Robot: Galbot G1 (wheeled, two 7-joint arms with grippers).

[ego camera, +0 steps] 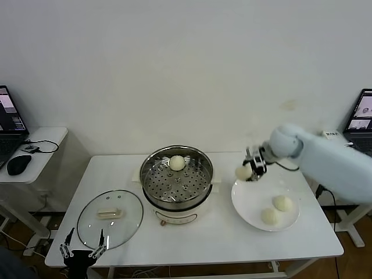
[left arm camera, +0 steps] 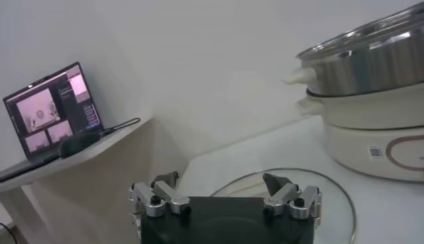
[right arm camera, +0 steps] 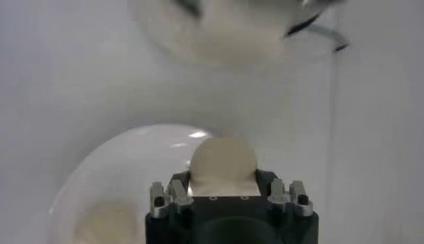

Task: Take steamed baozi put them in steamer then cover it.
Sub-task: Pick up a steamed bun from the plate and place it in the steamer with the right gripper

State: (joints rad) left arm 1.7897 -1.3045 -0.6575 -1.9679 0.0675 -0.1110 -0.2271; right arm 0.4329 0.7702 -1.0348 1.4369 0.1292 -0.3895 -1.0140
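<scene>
Cream steamer label, writing unreadable

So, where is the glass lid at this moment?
In the head view the glass lid lies flat on the table, on the robot's left, beside the steamer, with the open left gripper just in front of it.
</scene>
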